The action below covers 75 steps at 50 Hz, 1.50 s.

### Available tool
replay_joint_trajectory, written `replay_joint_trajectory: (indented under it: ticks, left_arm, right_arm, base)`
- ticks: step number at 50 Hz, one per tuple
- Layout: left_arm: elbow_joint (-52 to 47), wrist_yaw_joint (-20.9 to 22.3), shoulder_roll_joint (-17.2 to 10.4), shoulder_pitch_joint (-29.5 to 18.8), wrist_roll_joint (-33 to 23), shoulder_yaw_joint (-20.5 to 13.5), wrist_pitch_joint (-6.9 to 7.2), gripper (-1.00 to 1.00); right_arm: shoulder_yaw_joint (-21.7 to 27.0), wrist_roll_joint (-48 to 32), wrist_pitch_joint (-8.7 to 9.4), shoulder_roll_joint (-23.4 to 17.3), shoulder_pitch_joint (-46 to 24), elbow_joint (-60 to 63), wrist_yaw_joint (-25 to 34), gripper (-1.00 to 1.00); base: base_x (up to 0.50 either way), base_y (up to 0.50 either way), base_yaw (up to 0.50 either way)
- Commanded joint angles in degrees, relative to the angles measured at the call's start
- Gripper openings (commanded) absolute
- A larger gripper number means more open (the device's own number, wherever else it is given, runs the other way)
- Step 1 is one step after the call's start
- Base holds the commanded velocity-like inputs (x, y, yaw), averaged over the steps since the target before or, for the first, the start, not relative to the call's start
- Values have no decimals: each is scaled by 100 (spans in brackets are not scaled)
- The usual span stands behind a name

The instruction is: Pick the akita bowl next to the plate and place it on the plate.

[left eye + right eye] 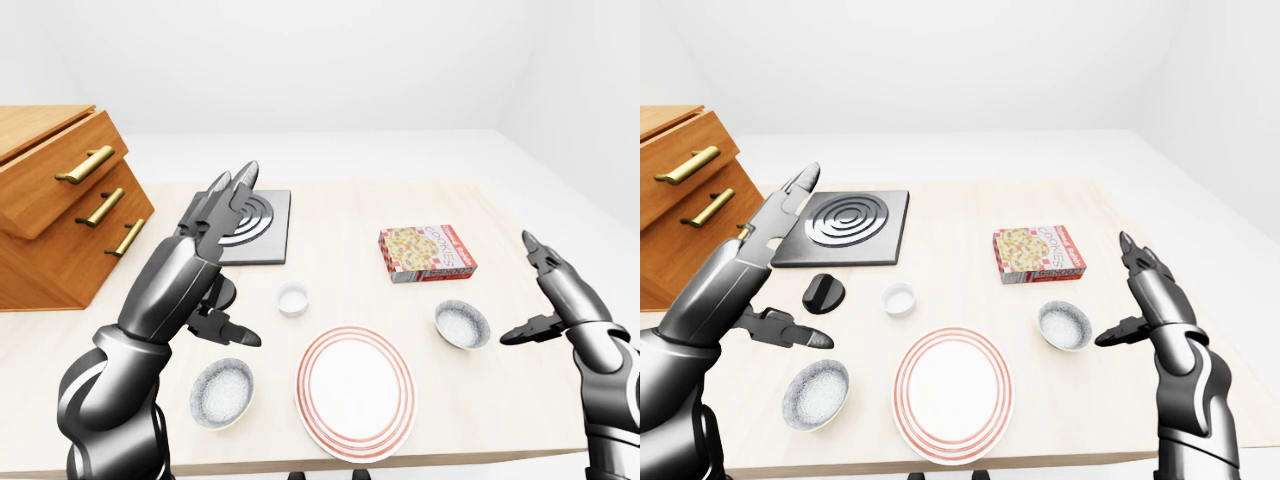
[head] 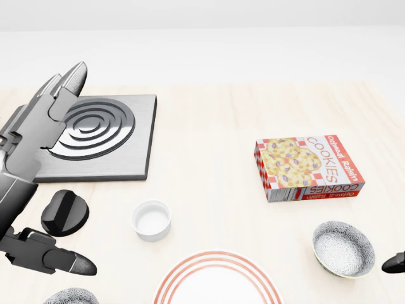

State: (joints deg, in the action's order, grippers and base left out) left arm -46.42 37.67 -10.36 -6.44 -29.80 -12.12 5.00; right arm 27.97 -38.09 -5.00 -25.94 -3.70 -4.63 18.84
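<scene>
**Both hands raised and spread above the counter, bowls untouched**

A round white plate with red rings (image 1: 951, 393) lies flat on the pale wooden counter (image 1: 970, 215), near the bottom edge of the right-eye view. Two speckled grey-and-white akita bowls sit beside the plate, each upright and apart from it: the right bowl (image 1: 1065, 325) lies to the plate's right and slightly above it in the view, and the left bowl (image 1: 816, 393) lies to the plate's left, close to the counter's near edge. The pictures do not show which of the two the task means.

The dark metallic left hand (image 1: 770, 270) hangs in the air to the upper left of the plate, its fingers (image 1: 790, 195) stretched straight and its thumb pointing toward the plate; it holds nothing. The right hand (image 1: 1143, 295) hovers to the right of the right bowl, apart from it, fingers spread and empty.

Just above the plate stands a small white round cup (image 1: 898, 298). To the cup's left lies a black round knob (image 1: 825, 291). Further above the plate, toward the left, rests a grey square stove plate with concentric rings (image 1: 850, 225). Up and to the right of the plate lies a red-and-white cookie box (image 2: 308, 167), flat on the counter. Far left of the plate stands a wooden drawer cabinet with brass handles (image 1: 60, 210).
</scene>
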Motion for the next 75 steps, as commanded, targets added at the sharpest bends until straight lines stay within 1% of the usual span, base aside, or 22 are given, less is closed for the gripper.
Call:
replay_joint_trajectory:
  ticks: [1,7,19,37,47,51,58,66,72,74,75]
  left_arm:
    - [-8,7,-3,-2,-5,2,0,100]
    - [3,2,1,-4,-5,8,0,100]
    - [25,-8,5,-8,-11,16,0,100]
    - [0,7,5,1,-12,10,0,100]
    - [7,4,7,-3,-16,14,0,100]
    - [-17,16,3,-6,-26,18,0,100]
    - [23,-3,3,5,0,1,0,100]
    - [-10,19,-5,-16,-16,8,0,100]
    - [40,-14,6,1,8,0,0,100]
    - [23,-6,2,0,3,3,0,100]
    - [23,-7,2,0,2,4,0,100]
  right_arm:
    - [-71,-59,0,-5,-12,-64,-51,100]
    - [-91,-69,0,-9,-47,-40,-17,100]
    - [-222,-126,0,-113,-194,-561,-292,100]
    - [-236,-142,0,-68,-110,-371,-218,100]
    - [-192,-323,0,185,216,35,-119,100]
    - [-169,-406,0,219,285,94,-121,100]
    - [74,-547,0,471,759,509,56,100]
    - [26,-729,0,558,723,469,44,100]
    - [10,-713,0,502,648,335,-5,100]
    - [-42,-772,0,434,595,34,-199,100]
    - [-44,-769,0,435,601,52,-191,100]
  base:
    - [0,0,0]
    - [0,0,0]
    - [0,0,0]
    - [0,0,0]
    - [0,0,0]
    - [0,0,0]
    - [0,0,0]
    - [0,0,0]
    - [0,0,0]
    - [0,0,0]
    - [0,0,0]
